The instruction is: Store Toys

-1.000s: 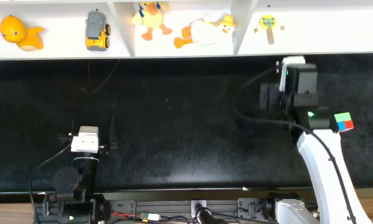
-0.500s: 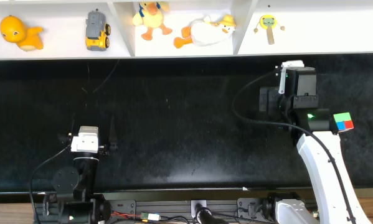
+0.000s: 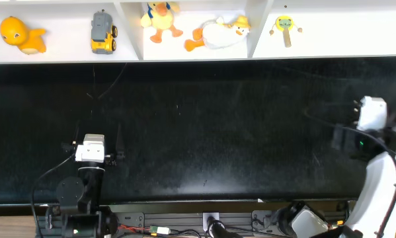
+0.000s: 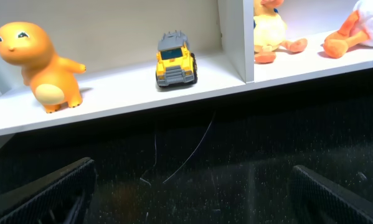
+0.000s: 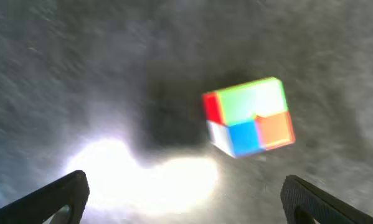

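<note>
The black speckled tabletop (image 3: 204, 125) carries the small multicoloured plastic cube (image 5: 250, 117), which lies under the right gripper (image 5: 186, 199), its 2 fingers spread wide and clear of it. The left gripper (image 4: 192, 186), fingers also apart, faces the white shelf (image 4: 118, 93).

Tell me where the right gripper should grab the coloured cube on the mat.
Grip the cube across two opposite flat sides, probably coming down from above with the open right gripper. It lies alone on the mat, so every side looks free.
</note>
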`<state>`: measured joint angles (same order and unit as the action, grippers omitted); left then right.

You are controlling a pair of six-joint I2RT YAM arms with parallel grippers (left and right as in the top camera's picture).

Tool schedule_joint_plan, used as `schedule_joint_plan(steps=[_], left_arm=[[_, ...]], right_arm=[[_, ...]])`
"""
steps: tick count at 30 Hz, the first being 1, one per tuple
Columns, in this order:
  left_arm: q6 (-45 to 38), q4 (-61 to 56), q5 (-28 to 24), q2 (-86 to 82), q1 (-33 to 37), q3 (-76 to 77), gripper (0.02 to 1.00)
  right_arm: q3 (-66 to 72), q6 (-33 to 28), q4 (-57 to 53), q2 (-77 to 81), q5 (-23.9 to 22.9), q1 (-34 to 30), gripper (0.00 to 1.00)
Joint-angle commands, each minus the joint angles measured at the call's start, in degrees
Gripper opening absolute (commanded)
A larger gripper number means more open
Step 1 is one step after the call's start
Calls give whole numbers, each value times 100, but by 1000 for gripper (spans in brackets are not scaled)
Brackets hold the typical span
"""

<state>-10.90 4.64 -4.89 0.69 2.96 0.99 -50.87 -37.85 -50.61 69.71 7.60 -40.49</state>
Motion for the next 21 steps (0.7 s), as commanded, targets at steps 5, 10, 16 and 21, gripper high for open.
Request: schedule_joint_plan(steps=[5, 10, 16, 21], left_arm=[[68, -28, 48, -52, -42, -55, 998], [68, -28, 48, -52, -42, -55, 998], [68, -28, 48, -52, -42, -55, 998], [68, -28, 48, -52, -42, -55, 998]], right_arm=[[13, -2245, 293, 741, 568, -1403, 1000], [13, -2238, 839, 1320, 793, -1436, 996], [13, -2041, 1121, 1668, 1049, -1307, 993], [13, -1786, 1224, 1792, 1460, -1261, 989]])
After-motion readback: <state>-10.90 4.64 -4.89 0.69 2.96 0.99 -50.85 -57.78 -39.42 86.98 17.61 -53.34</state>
